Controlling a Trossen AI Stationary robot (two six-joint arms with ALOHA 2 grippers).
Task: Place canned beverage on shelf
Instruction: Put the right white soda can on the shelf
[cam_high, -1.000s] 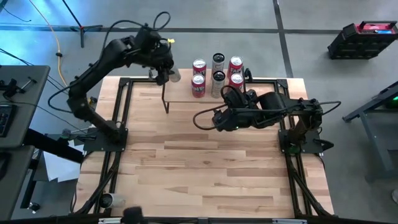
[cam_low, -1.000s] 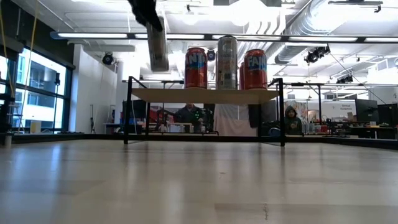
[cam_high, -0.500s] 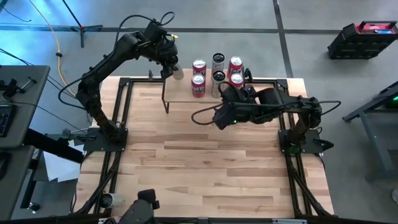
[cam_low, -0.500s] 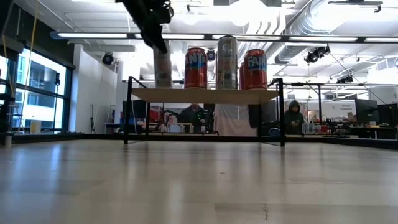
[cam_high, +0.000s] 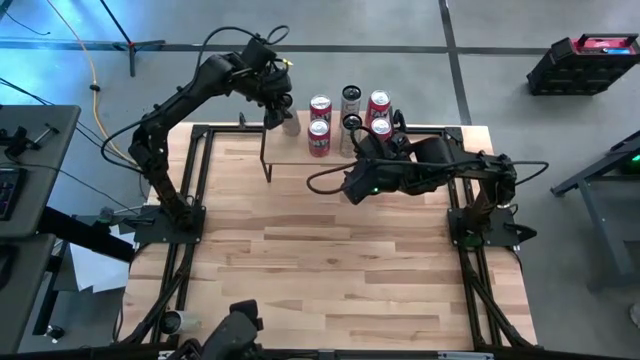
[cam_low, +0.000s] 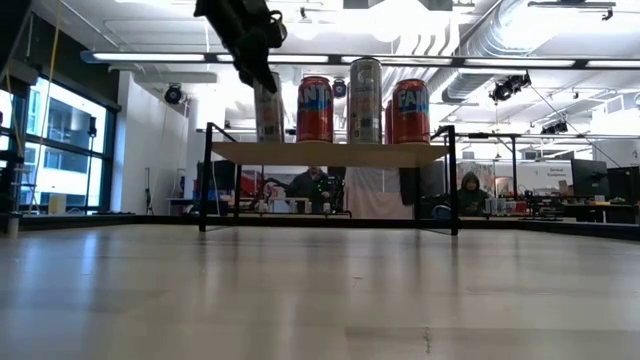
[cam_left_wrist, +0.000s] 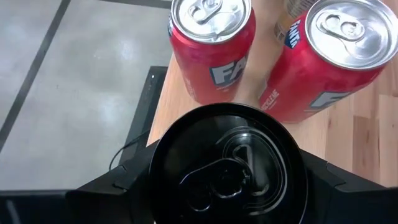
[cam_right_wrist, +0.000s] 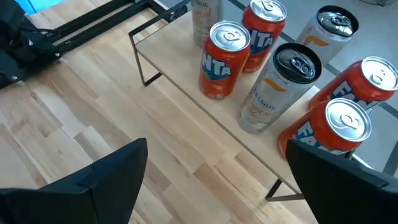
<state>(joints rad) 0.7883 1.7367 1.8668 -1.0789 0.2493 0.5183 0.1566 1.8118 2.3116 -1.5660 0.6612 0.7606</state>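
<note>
Low view: can (cam_low: 268, 108) now lowered onto shelf (cam_low: 330, 152).

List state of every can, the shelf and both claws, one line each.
left claw: shut on black-top can
black-top can: gripped, upright, at the shelf's left end
shelf: upright, loaded
red cans: upright on shelf
tall pale cans: upright on shelf
right claw: open, empty

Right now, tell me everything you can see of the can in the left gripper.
The can is slim and pale with a black top and pull tab, upright. The left gripper grips it from above at the shelf's left end, beside two red cans. Its base appears to touch the shelf.
</note>
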